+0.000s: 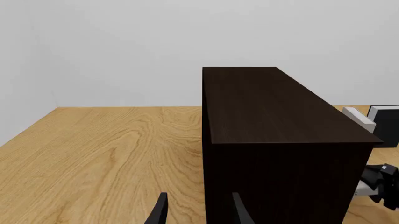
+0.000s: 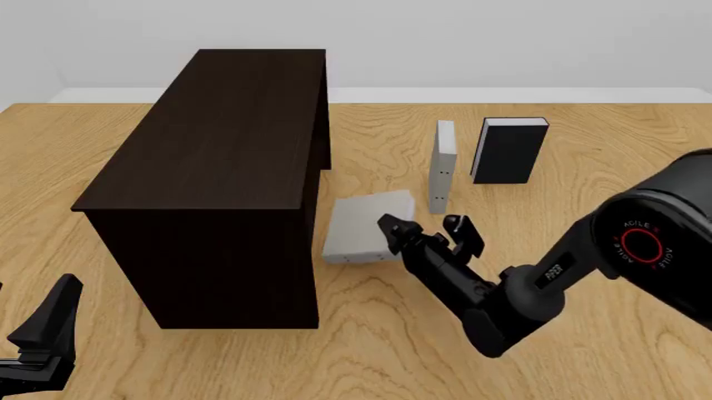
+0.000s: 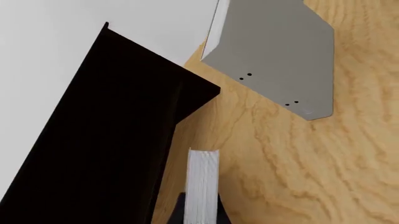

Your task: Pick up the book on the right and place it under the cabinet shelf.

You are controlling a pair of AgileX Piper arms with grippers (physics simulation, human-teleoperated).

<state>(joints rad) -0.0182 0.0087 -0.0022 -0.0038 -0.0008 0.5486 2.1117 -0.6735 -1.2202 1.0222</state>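
My right pincer was clamped on the book, the light-grey hardcover, gripping it by the edge nearest me on its right side. In the right wrist view the white page edges sat squeezed between my two fingers, so that pincer was closed down to the thickness of the book. The book hung tilted, its left edge just beside the cabinet shelf, at the lower right corner of that big dark-brown block, not yet under it. I could not tell whether the book's low edge was touching the counter or was just clear of it.

My left pincer was parked well apart from the book, low on the near left side of the cabinet shelf. Its fingers stood spread with a plain gap between them and nothing held; through the left wrist view I looked along the cabinet's long flat top.

Beyond the book, away from the cabinet, the narrow grey-white book stood edge-on on the counter, and the black-covered book stood upright just to its right. Both stood apart from the book in my grip.
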